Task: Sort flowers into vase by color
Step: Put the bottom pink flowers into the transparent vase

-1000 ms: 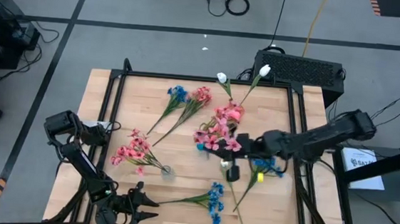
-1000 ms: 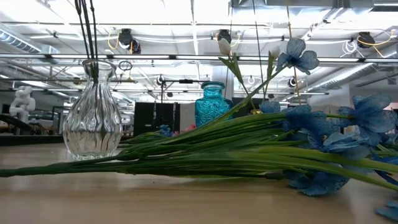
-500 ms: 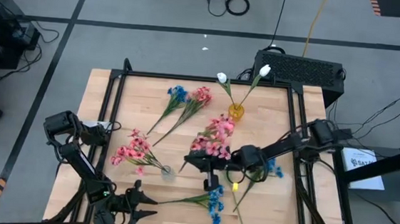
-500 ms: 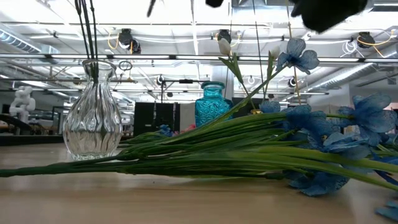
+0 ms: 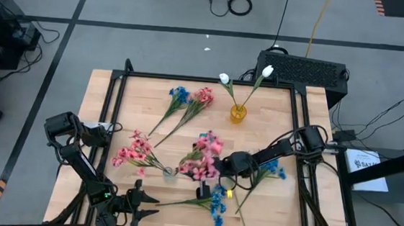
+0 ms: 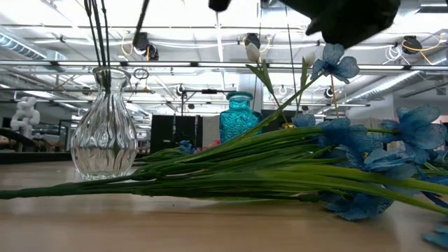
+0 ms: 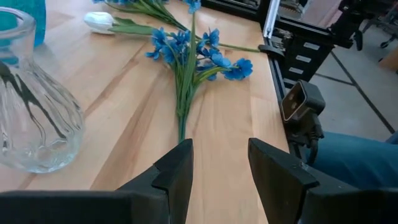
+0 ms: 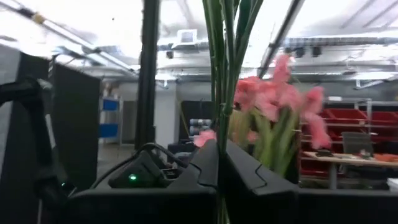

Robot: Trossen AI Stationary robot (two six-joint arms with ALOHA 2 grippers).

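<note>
Right gripper is reaching over the middle of the light wooden table, fingers clamped tight on the green stems of a pink blossom spray, which is hanging in the air just beside the clear ribbed glass vase. That vase is already holding another pink clustered spray leaning toward the left edge. Left gripper is waiting at the near left corner, fingers parted partway and gripping nothing; the left wrist view is showing bare table between its fingers. A blue blossom spray is lying flat near the near edge, close to the right gripper. A second blue spray and a loose pink spray are lying side by side toward the far edge. A small yellow vase near the far edge is holding two white tulip-like buds. A teal glass vase is showing in the low view; more blue blossoms are sitting by the right arm.
</note>
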